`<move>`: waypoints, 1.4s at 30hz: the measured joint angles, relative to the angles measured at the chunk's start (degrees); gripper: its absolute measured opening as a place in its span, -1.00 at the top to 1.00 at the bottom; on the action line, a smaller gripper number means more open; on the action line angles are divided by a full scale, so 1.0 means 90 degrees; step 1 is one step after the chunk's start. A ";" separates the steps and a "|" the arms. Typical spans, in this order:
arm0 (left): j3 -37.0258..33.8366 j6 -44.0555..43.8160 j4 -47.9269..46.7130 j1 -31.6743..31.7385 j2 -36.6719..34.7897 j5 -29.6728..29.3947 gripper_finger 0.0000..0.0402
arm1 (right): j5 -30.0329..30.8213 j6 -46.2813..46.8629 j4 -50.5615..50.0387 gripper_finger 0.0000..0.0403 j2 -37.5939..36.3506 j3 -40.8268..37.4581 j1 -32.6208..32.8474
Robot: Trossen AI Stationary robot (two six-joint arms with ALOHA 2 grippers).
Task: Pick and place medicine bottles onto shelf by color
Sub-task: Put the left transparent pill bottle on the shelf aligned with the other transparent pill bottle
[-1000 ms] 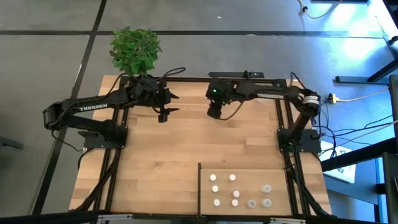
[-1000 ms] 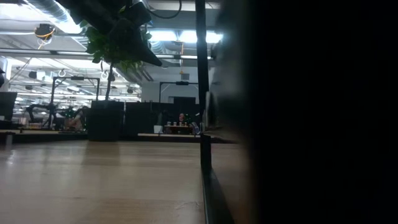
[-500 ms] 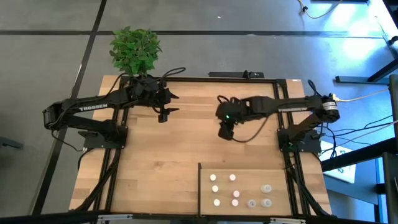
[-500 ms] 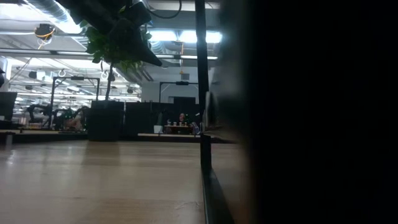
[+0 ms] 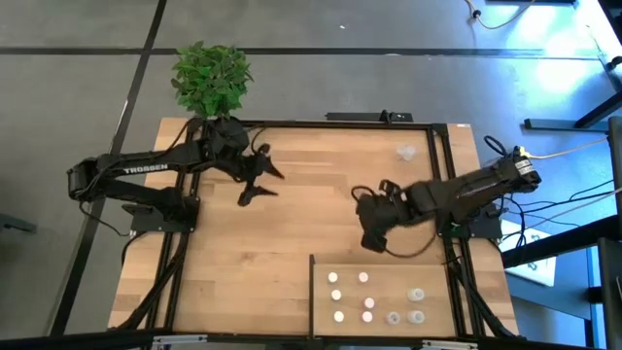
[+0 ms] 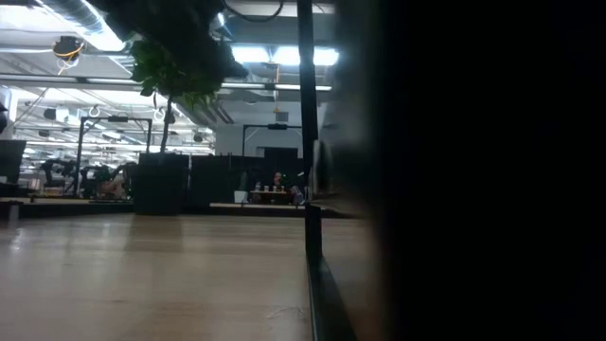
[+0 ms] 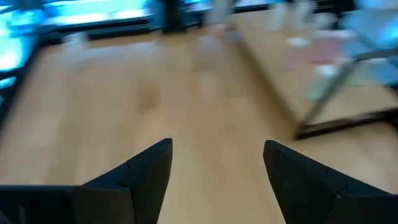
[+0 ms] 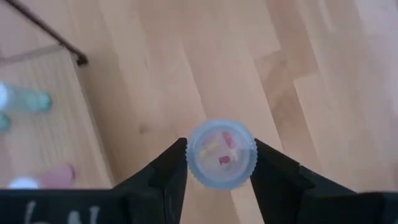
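— Where is the right claw (image 5: 373, 240)?

— Over the planked surface (image 5: 292, 224), just off the far edge of the shelf (image 5: 384, 313), in the high view. Its wrist view shows the fingers (image 8: 163, 176) clamped on a translucent bottle (image 8: 221, 154), one finger on each side of its round cap. Small pink and pale bits show through the top.

— And the shelf itself?

— It lies at the near right of the surface, pale wood with a black edge strip. Several bottles stand on it: the white-capped bottles (image 5: 350, 297) on its left part, the greyish bottles (image 5: 408, 305) on its right part. The wrist view catches the shelf's corner, with blurred greenish and pinkish bottles on it.

— Any bottle off the shelf?

— One clear bottle (image 5: 406, 152) stands alone near the far right corner of the surface, well apart from both arms.

— The left claw (image 5: 260, 181)?

— Held above the far left part of the surface, near the potted plant (image 5: 211, 78). Its fingers (image 7: 146, 171) are spread apart with bare wood between them, gripping nothing.

— The low view?

— Half of it is black; the rest shows the surface, a black upright post (image 6: 306, 114) and the plant's leaves.
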 joint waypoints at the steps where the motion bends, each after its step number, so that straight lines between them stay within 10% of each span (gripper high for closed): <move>1: 0.0000 0.0020 0.0000 -0.0096 0.0000 0.0188 -0.23 | 0.0151 0.0210 -0.0160 0.23 0.0000 0.0000 0.0168; 25: 0.0000 -0.0028 0.0729 -0.2845 -0.0001 -0.0247 -0.23 | 0.0864 0.5075 -0.0823 0.24 0.0296 0.0000 0.3435; 36: 0.0000 -0.0389 0.1347 -0.3602 0.0013 -0.2195 -0.23 | 0.0967 0.5601 -0.0099 0.22 0.1119 -0.0001 0.3844; 42: 0.0000 -0.0341 0.1321 -0.3838 0.0031 -0.2049 -0.23 | 0.0969 0.5601 0.0431 0.22 0.1323 -0.0002 0.3956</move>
